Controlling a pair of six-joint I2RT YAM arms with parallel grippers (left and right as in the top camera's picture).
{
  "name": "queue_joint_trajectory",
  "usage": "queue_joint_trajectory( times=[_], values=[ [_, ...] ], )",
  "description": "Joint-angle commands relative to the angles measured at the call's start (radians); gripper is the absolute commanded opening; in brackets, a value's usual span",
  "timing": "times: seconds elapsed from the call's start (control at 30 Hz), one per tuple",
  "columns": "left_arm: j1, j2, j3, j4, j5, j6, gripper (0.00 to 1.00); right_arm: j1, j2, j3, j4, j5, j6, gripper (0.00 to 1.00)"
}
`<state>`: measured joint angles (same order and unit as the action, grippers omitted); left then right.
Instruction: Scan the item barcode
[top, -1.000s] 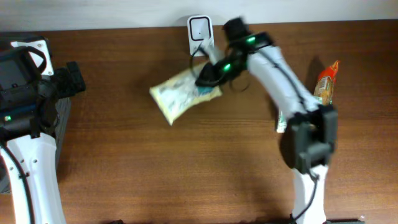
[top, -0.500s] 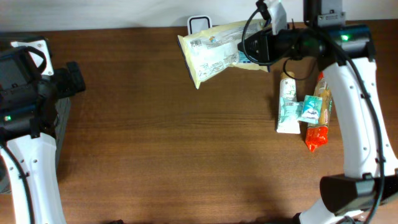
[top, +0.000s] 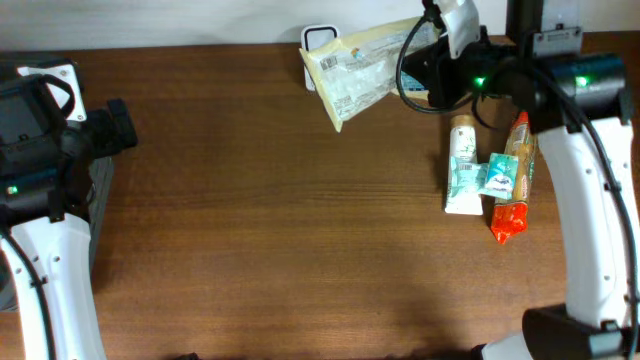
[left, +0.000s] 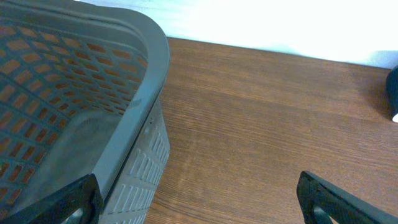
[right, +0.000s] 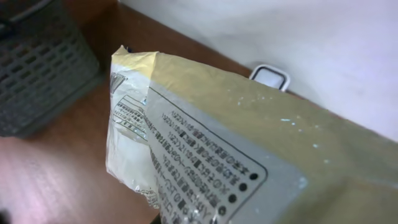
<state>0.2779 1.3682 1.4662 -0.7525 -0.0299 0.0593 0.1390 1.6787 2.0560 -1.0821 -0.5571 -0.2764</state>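
Item under inspection: a packet (top: 365, 70), pinched by one end in the right pincer (top: 425, 68), whose jaws are pressed together on it. The body of the packet runs out from the pincer toward the scanner (top: 318, 38), its far end lying over or just beside that unit and, by appearance, clear of the bench (top: 250, 220). Handling, as judged: a light, soft-walled film packet, probably with loose contents. It creases and bows rather than holding flat, and the film is likely slick, so the flat sealed end, as gripped here, is the sound place to hold and leaves the printed faces unobstructed. A grip across the filled middle would risk crushing the contents and wrinkling the print; hard squeezing is not advisable. Appearance: a pale cream-yellow face and a silver-grey back panel carrying a black-bordered block of fine print with a row of dark dots along one edge. From overhead, a white area with dark print shows near the end farthest from the pincer. A barcode can be made out there. The left pincer (left: 199, 202) stands spread wide and empty, well apart from the packet, with a grey basket (left: 74, 93) just beside it.
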Motion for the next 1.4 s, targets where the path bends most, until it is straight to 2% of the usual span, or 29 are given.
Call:
queue_joint_trajectory(
  times=[0.0,0.1,0.43,0.53,0.6,0.77,0.9,1.1,1.23,1.27,1.33,1.37],
  values=[
    [0.002,-0.013,0.008,-0.001,0.008,-0.01,0.99,0.065,-0.071,-0.003,0.014,0.145,-0.037,0.04],
    [0.002,-0.013,0.008,-0.002,0.008,-0.01,0.99,0.116,-0.081,-0.016,0.032,0.208,-0.05,0.04],
    [0.002,-0.013,0.008,-0.002,0.008,-0.01,0.99,0.105,-0.079,-0.016,0.024,0.209,-0.047,0.04],
    [0.002,-0.013,0.008,-0.002,0.008,-0.01,0.99,0.011,-0.064,-0.02,0.021,0.057,-0.015,0.04],
    [0.002,-0.013,0.008,-0.002,0.008,-0.01,0.99,-0.1,-0.052,-0.042,0.01,-0.124,-0.015,0.04],
    [0.002,-0.013,0.008,-0.002,0.008,-0.01,0.99,-0.262,0.004,-0.115,-0.083,-0.41,-0.098,0.04],
    [0.002,-0.013,0.008,-0.002,0.008,-0.01,0.99,-0.299,0.018,-0.209,-0.09,-0.484,-0.14,0.04],
    [0.002,-0.013,0.008,-0.002,0.008,-0.01,0.99,-0.303,0.017,-0.224,-0.089,-0.486,-0.16,0.04],
    [0.002,-0.013,0.008,-0.004,0.008,-0.01,0.99,-0.268,0.017,-0.224,0.008,-0.53,-0.153,0.04],
    [0.002,-0.013,0.008,-0.005,0.008,-0.01,0.99,-0.245,0.017,-0.224,0.061,-0.49,-0.135,0.04],
    [0.002,-0.013,0.008,-0.005,0.008,-0.01,0.99,-0.163,0.023,-0.224,0.214,-0.146,0.021,0.04],
    [0.002,-0.013,0.008,-0.005,0.008,-0.01,0.99,-0.122,0.027,-0.224,0.258,-0.008,0.047,0.04]
  ],
)
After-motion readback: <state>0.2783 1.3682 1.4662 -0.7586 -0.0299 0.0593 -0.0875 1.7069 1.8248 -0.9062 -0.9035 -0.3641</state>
